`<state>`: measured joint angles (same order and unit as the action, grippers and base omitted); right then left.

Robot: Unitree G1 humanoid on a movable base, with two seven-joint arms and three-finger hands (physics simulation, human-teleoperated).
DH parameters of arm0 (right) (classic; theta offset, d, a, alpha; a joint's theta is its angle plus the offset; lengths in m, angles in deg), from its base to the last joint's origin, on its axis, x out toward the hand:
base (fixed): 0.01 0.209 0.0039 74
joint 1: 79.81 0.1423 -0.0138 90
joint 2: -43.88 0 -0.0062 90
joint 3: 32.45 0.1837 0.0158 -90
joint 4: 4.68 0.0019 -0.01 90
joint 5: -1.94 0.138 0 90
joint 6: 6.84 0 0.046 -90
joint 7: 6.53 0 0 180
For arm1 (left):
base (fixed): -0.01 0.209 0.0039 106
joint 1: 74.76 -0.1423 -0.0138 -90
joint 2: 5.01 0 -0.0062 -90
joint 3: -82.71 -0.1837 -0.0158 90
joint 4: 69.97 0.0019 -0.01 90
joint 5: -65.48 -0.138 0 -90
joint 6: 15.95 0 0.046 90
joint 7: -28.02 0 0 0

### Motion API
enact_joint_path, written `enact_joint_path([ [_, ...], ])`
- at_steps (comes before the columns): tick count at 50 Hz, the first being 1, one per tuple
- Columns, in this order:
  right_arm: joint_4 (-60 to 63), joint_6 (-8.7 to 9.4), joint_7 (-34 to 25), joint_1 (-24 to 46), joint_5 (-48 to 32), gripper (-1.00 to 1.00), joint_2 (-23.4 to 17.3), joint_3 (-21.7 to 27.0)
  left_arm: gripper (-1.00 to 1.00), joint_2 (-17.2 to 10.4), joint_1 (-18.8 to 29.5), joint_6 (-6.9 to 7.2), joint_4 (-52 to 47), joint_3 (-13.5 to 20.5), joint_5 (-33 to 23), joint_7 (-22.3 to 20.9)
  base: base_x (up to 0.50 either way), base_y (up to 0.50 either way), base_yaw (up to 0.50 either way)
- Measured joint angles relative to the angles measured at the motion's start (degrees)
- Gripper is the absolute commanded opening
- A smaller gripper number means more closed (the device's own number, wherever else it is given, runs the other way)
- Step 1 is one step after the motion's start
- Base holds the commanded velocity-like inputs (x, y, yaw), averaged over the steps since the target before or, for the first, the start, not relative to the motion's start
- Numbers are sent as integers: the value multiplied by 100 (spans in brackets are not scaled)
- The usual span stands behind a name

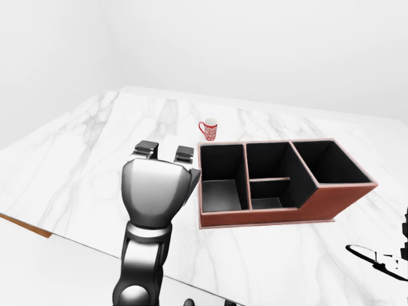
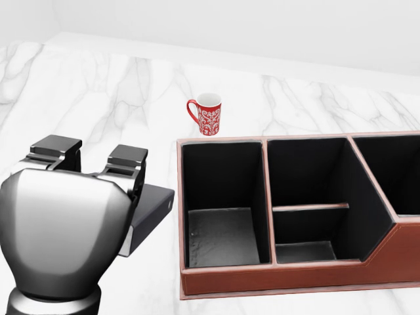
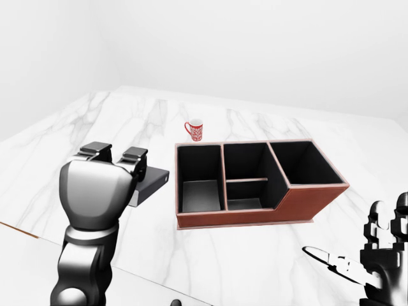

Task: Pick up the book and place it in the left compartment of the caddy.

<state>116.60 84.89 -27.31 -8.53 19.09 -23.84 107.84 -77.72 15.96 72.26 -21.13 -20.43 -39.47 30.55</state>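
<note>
Book [image 2: 152, 209] gripped in left hand [image 2: 79, 216], beside caddy [image 2: 282, 279]; no lettering visible

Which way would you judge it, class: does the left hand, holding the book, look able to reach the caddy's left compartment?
Probably yes: the left hand holds the book just left of the caddy, whose left compartment is open-topped and empty.

Glossy silver left hand [image 2: 72, 226], dark blocky fingers [image 2: 125, 161], segmented silver forearm.
</note>
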Motion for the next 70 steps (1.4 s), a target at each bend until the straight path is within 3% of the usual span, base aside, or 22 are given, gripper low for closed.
enact_joint_path([
  [11, -11, -8, -9, -2, -28, 100, -1, -6, -100, 167, -37, 74, -213, -701, -517, -272, 0, 0, 0],
  [20, -3, -16, -5, -4, -59, 100, 4, -12, -100, 65, 73, 395, -235, -1229, -706, -484, 0, 0, 0],
  [30, 15, -32, 6, -1, -91, 100, 11, -6, -100, 90, 149, 679, -41, -1580, -767, -546, 0, 0, 0],
  [41, 32, -34, 4, -5, -121, 100, 17, -2, -100, -20, 318, 679, 119, -2016, -778, -713, 0, 0, 0],
  [54, 37, -37, -5, -8, -144, 100, 20, -2, -100, -266, 930, 679, 263, -2559, -774, -1237, 0, 0, 0],
  [70, 13, -44, -6, -8, -161, 100, 22, -9, -100, -331, 1195, 679, 211, -2673, -770, -1521, 0, 0, 0],
])
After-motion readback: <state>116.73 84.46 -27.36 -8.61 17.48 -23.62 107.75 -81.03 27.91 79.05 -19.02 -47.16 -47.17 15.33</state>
